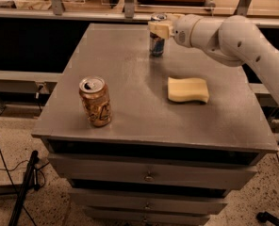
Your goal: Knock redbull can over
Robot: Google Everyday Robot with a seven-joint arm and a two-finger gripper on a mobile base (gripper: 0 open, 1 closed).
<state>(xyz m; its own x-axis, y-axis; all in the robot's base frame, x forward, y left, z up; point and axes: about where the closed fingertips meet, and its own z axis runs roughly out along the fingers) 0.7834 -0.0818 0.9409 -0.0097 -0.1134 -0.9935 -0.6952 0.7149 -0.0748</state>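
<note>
The redbull can (156,45) is slim, blue and silver, and stands upright near the far edge of the grey table (130,102). My gripper (158,29) reaches in from the right on the white arm (224,34) and sits against the can's upper part, covering its middle. The can's silver top shows just above the gripper. I cannot tell whether the gripper touches the can or is only in front of it.
A wider gold-brown can (95,101) stands upright at the front left of the table. A yellow sponge (188,89) lies at the right of the middle. Shelving and rails run behind the table's far edge.
</note>
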